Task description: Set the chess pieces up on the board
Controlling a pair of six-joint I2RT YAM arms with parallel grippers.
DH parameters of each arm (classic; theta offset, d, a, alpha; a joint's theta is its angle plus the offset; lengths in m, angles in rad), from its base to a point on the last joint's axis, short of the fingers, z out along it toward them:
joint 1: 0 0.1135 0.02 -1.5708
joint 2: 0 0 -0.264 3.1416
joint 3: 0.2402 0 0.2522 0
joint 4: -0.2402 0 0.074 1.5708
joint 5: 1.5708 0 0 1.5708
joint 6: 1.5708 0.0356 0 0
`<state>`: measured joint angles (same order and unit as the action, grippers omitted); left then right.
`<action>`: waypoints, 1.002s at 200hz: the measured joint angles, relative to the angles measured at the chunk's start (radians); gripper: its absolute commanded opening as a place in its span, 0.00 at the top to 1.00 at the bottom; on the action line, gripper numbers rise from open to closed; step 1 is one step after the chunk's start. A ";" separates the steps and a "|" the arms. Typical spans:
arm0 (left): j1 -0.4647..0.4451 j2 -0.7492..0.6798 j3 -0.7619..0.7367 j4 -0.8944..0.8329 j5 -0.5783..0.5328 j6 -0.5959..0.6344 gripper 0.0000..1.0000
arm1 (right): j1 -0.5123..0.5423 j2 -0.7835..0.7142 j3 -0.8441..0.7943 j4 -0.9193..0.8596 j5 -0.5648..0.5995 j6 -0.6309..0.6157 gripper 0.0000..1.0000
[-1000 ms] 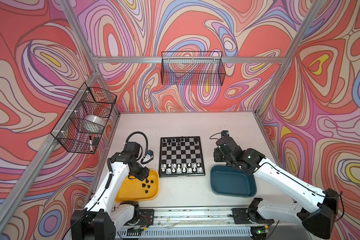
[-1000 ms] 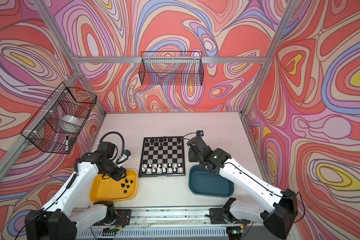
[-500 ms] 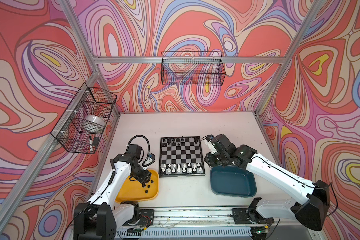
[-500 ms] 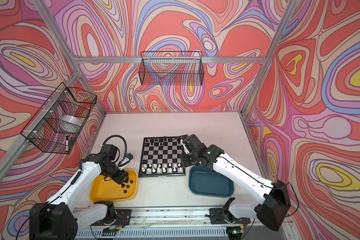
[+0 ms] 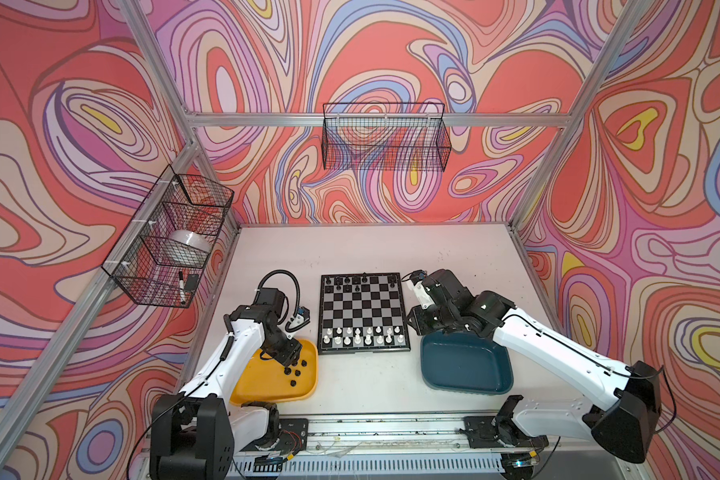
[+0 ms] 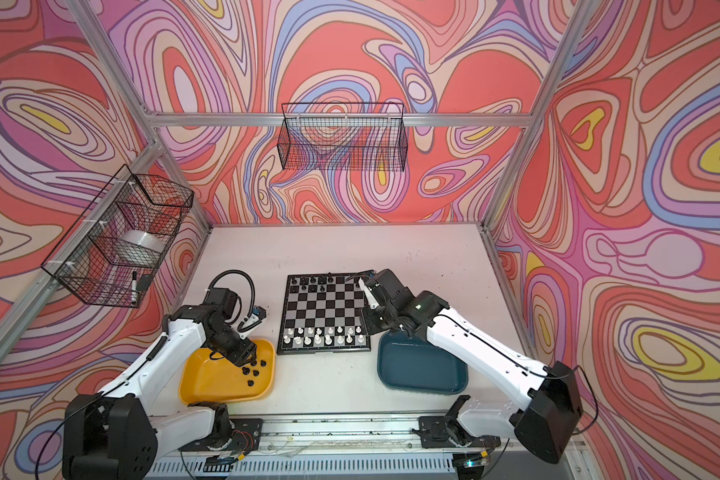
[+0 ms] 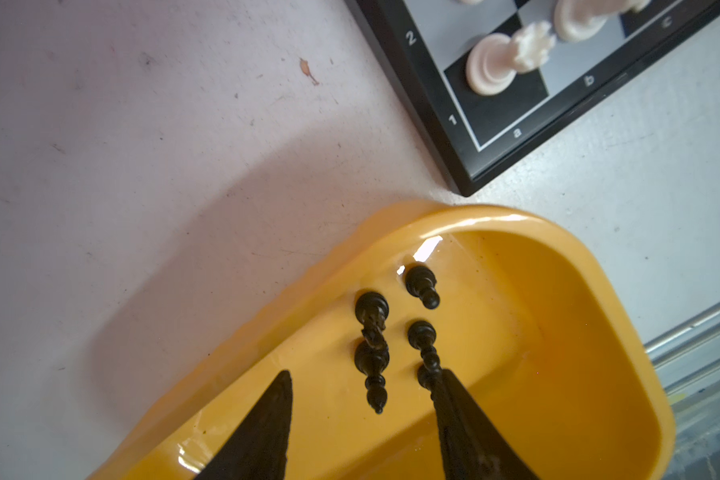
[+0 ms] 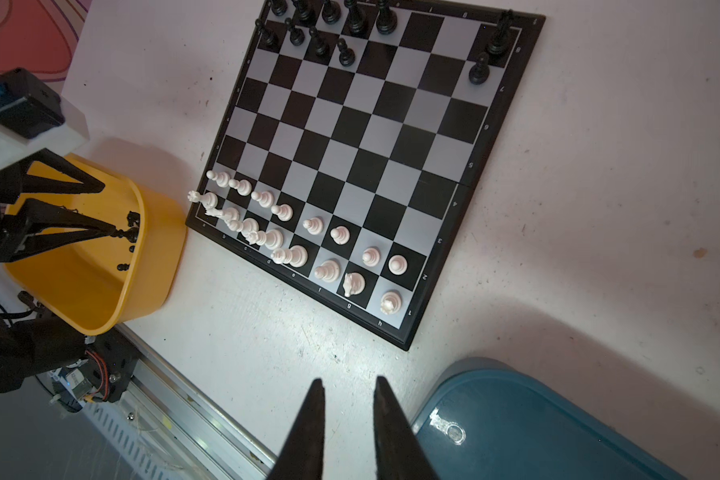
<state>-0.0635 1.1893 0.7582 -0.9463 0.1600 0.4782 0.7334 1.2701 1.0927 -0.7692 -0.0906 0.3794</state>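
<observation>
The board (image 5: 362, 307) (image 6: 323, 309) (image 8: 350, 137) lies mid-table. White chess pieces (image 5: 362, 336) (image 6: 323, 336) (image 8: 292, 232) fill its two near rows. Several black ones (image 5: 352, 282) (image 8: 321, 25) stand on its far rows. More black pieces (image 5: 296, 372) (image 6: 254, 370) (image 7: 373, 332) stand in the yellow tray (image 5: 267, 382) (image 7: 558, 332). My left gripper (image 5: 289, 365) (image 7: 362, 374) is open, low in that tray, one upright black piece between its fingers and another against one finger (image 7: 454, 399). My right gripper (image 5: 412, 328) (image 8: 348, 379) hangs narrowly open with nothing in it, beside the board's near right corner.
A teal tray (image 5: 466, 365) (image 8: 537, 424) sits right of the board, under my right arm. A metal rail (image 5: 371, 432) runs along the table's front edge. Wire baskets hang on the left wall (image 5: 171, 237) and back wall (image 5: 385, 137).
My left gripper has sunk lower into the yellow tray among the black pieces, its jaws wider. My right arm swung along the board's right edge and now sits by the near right corner.
</observation>
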 measured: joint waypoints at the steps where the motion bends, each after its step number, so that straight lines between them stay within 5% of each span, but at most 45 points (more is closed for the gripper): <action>1: 0.000 0.000 0.000 0.000 0.000 0.000 0.45 | 0.000 0.000 0.000 0.000 0.000 0.000 0.79; 200: 0.000 0.095 -0.015 0.046 -0.018 0.000 0.54 | 0.000 -0.018 -0.033 0.030 0.016 0.018 0.80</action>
<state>-0.0635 1.2839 0.7433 -0.9001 0.1421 0.4786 0.7334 1.2518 1.0595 -0.7395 -0.0746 0.3973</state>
